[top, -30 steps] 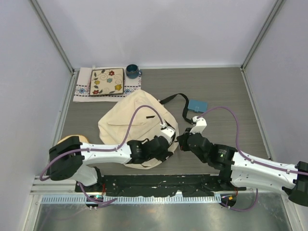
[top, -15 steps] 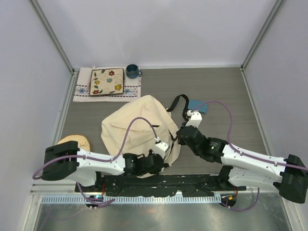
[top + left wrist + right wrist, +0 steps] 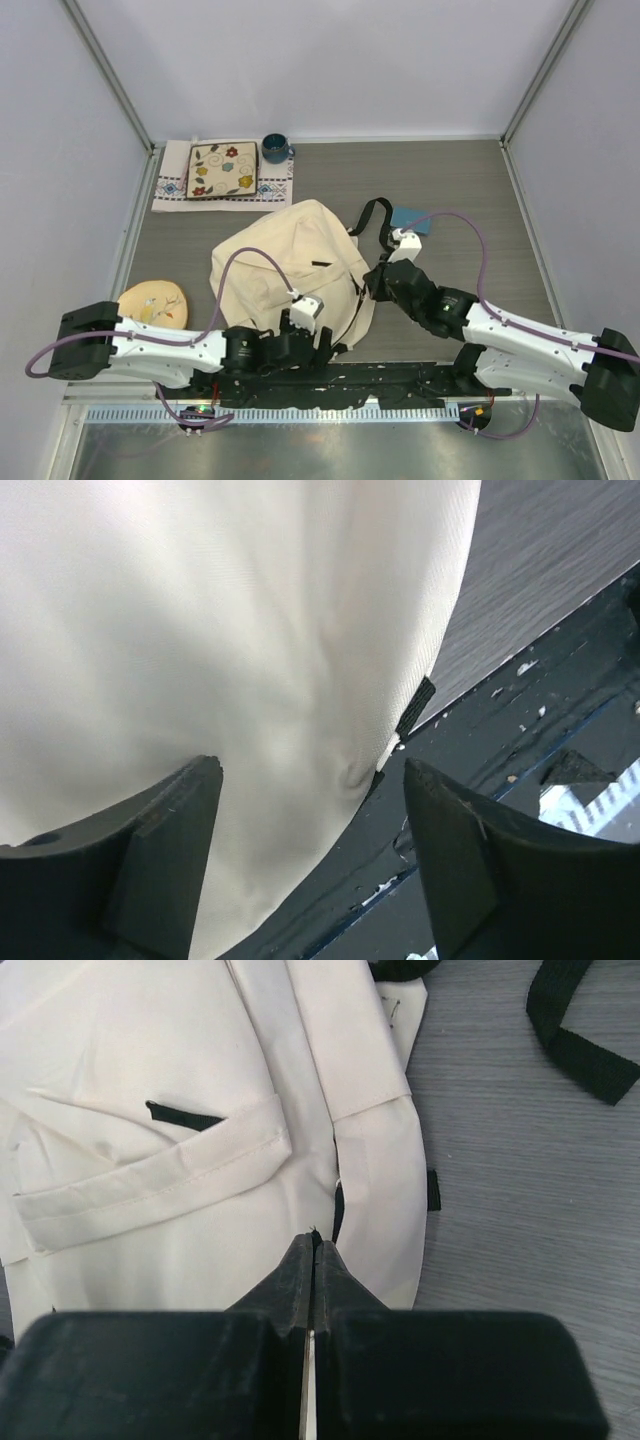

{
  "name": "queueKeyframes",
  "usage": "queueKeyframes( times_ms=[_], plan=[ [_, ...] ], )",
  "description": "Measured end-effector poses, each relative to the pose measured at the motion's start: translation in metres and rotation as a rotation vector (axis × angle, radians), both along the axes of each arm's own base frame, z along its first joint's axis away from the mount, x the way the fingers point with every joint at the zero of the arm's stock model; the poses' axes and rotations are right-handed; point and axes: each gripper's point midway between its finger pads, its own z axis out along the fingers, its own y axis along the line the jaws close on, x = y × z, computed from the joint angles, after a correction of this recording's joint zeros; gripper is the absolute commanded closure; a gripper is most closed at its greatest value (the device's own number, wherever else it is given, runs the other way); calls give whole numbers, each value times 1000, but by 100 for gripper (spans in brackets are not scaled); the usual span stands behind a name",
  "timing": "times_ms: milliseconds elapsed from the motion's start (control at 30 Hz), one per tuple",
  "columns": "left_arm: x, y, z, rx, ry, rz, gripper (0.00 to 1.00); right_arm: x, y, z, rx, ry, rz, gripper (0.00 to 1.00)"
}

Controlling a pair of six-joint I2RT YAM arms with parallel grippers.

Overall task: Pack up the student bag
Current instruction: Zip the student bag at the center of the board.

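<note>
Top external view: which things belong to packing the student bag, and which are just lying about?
In the job: student bag; left gripper, open over it; right gripper, shut at its seam.
Lying about, untouched: floral square on an embroidered cloth; dark mug; blue flat item; round tan disc.

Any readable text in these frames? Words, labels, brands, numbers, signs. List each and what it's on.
No text can be read in any view.
student bag: plain fabric, no print visible.
white tag near the bag's top edge: a faint mark, too small to read.
black side tab on the bag's seam: blank.
floral tile: flower pattern only, no words.
</note>
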Motion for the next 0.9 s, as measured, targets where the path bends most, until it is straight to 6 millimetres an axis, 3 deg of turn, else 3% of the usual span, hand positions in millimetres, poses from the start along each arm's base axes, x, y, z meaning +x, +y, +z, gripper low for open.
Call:
queueKeyframes(
  times_ms=[167, 267, 400, 500, 600, 767, 900],
  plan=[
    [15, -1, 40, -59, -92, 31, 5, -12, -5, -10, 37, 11, 14, 99],
    [27, -19, 73, -100, -150, 34, 4, -17, -7, -17, 38, 23, 16, 99],
    [41, -48, 97, -119, -191, 29, 5, -20, -9, -24, 34, 37, 14, 99],
    [45, -68, 87, -83, -186, 8, 8, -20, -10, -25, 35, 42, 8, 99],
    [46, -79, 65, -32, -162, -13, 14, -21, -12, -27, 31, 51, -6, 99],
    [41, -85, 27, 51, -119, -33, 25, -22, -17, -29, 25, 60, -19, 99],
    [42, -85, 12, 76, -105, -14, 35, -23, -19, -25, 34, 52, -23, 99]
  ],
)
